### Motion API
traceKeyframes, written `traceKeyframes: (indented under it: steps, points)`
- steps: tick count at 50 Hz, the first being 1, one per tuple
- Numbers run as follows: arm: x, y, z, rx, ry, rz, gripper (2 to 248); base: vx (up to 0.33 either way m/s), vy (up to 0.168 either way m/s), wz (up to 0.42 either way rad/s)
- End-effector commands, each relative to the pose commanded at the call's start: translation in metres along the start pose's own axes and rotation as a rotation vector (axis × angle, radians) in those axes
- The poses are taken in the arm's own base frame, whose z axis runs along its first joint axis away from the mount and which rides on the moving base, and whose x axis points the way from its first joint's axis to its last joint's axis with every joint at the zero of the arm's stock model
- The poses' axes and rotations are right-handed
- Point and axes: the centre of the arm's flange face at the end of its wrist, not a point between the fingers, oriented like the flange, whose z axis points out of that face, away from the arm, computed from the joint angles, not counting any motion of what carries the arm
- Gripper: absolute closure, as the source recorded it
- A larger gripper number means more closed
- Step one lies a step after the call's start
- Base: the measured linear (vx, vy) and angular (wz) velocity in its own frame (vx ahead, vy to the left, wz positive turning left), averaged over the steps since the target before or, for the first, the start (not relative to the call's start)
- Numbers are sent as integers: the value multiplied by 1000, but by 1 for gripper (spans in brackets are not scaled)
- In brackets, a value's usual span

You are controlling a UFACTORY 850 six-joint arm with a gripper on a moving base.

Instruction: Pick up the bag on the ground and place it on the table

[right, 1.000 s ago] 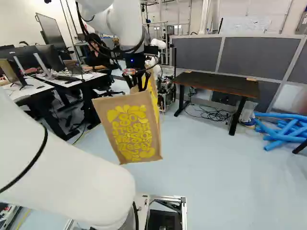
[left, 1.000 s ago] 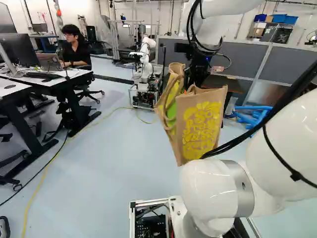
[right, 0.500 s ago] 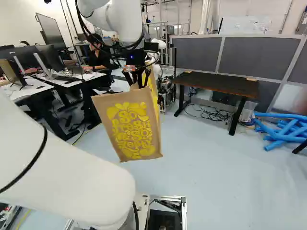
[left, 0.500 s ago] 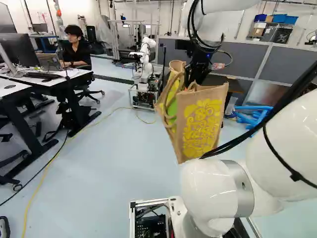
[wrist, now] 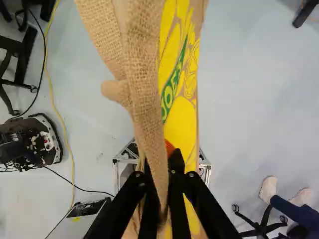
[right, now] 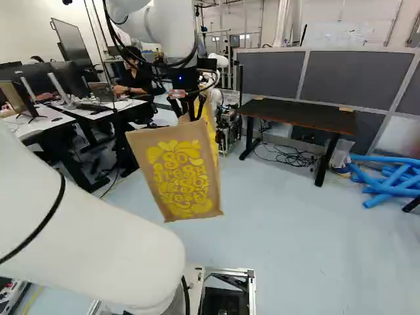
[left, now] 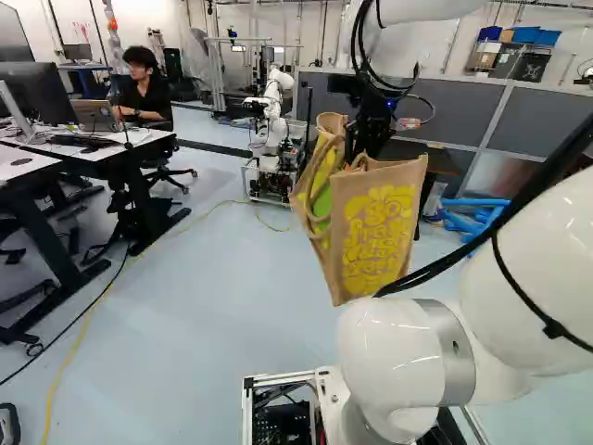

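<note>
My gripper (right: pixel 190 108), high in front of the arm, is shut on the upper edge or handle of the tan burlap bag (right: pixel 180 174); which of the two cannot be told. The bag hangs off the floor, slightly tilted, its yellow print facing the base. In the left base view the gripper (left: pixel 371 139) shows behind the bag's open top. The wrist view has folded burlap (wrist: pixel 144 64) pinched in the gripper (wrist: pixel 162 172), with the cloth hiding part of the fingers. A dark brown table (right: pixel 295 115) stands farther off, right of the bag in the right base view.
Grey partitions (right: pixel 341 79) stand behind the table, with loose cables (right: pixel 289 156) beneath it. Blue foam tubes (right: pixel 387 180) lie to its right. Another robot (left: pixel 271 130) stands beyond the bag. White desks (left: pixel 93 153) line the left, and a yellow cable (left: pixel 69 357) crosses the floor.
The base has turned slightly left, so table and partitions have shifted a little to the right. The bag remains in the gripper; the arm has barely moved.
</note>
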Motion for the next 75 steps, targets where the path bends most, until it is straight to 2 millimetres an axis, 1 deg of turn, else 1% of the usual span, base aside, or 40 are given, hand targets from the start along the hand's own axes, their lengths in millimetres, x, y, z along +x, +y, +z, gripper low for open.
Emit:
traceKeyframes:
  steps: [17, 34, 75]
  points:
    - [0, 0, 0, 0, 0, 0, 227, 59, -25, 6]
    - [0, 0, 0, 0, 0, 0, 227, 116, -62, -5]
    - [0, 0, 0, 0, 0, 0, 227, 168, -103, -181]
